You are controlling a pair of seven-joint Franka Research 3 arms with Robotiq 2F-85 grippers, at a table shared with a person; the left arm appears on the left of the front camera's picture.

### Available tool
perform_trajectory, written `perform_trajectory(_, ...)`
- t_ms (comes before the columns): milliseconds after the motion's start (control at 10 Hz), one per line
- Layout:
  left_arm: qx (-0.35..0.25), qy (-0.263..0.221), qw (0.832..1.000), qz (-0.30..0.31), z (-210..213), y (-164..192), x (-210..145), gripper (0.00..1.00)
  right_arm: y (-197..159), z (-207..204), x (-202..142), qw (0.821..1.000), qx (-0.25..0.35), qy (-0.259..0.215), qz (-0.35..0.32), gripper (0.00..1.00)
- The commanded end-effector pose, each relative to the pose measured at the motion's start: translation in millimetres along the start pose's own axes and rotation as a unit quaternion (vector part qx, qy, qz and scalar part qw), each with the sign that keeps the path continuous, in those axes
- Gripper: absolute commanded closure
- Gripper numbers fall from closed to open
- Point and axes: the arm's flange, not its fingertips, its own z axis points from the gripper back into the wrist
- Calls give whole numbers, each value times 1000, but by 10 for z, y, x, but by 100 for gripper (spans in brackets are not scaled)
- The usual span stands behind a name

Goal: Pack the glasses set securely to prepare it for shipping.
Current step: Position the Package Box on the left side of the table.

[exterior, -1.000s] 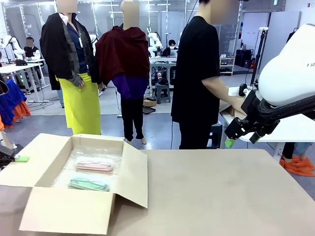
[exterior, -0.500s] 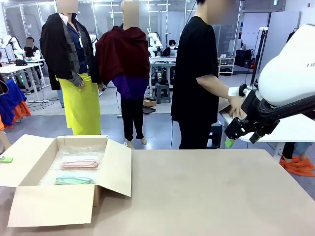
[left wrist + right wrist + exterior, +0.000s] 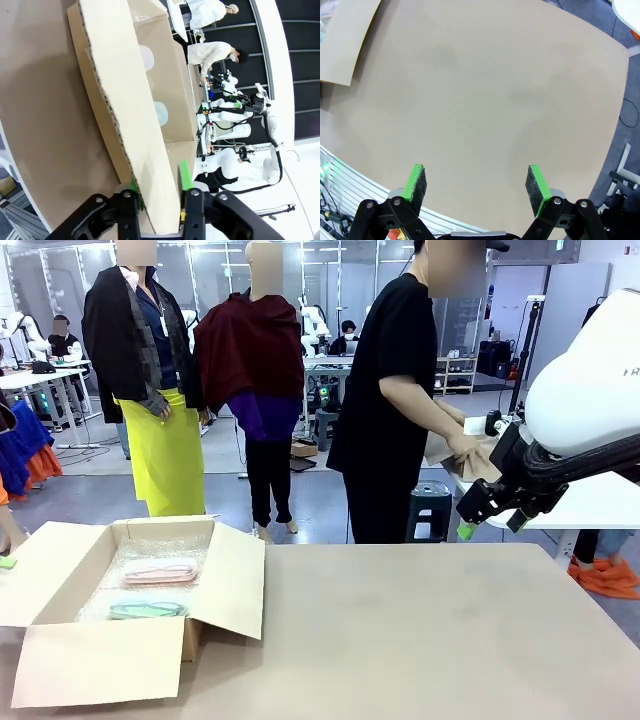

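On the tan table (image 3: 420,630), lower left of the frame, an open cardboard box (image 3: 215,585) holds a pink case (image 3: 158,572) and a green case (image 3: 145,610) on bubble wrap (image 3: 165,551). The left gripper (image 3: 157,182) straddles a box flap, jaws slightly apart; the right gripper (image 3: 476,182) hovers wide open.

Matt brown corrugated cardboard box (image 3: 222,585), fluted raw edge along its flap. Crinkly, glossy clear bubble wrap (image 3: 150,558) lining the inside. Translucent smooth plastic cases, pink case (image 3: 159,572) and mint green case (image 3: 147,610). Smooth, matt tan worktop (image 3: 430,630). Matt black hands, left hand (image 3: 159,183) and right hand (image 3: 477,184), rough green pads (image 3: 417,183).
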Motion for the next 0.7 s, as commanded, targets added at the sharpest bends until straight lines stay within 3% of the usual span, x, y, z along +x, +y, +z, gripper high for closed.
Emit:
perform_trajectory(0,16,2,1000,-6,96,-90,-20,3,-15,1,9,1000,0,-2,11,0)
perform_trajectory(300,66,-14,997,-40,270,-212,-59,0,-15,1,9,1000,0,-2,11,0)
perform_trajectory(400,89,-18,994,-55,363,-284,-82,7,-15,1,9,1000,0,-2,11,0)
perform_trajectory(500,115,-24,991,-70,443,-376,-108,0,-15,1,9,1000,0,-2,11,0)
perform_trajectory(600,128,-36,988,-82,525,-495,-129,0,-15,1,9,1000,0,-2,11,0)
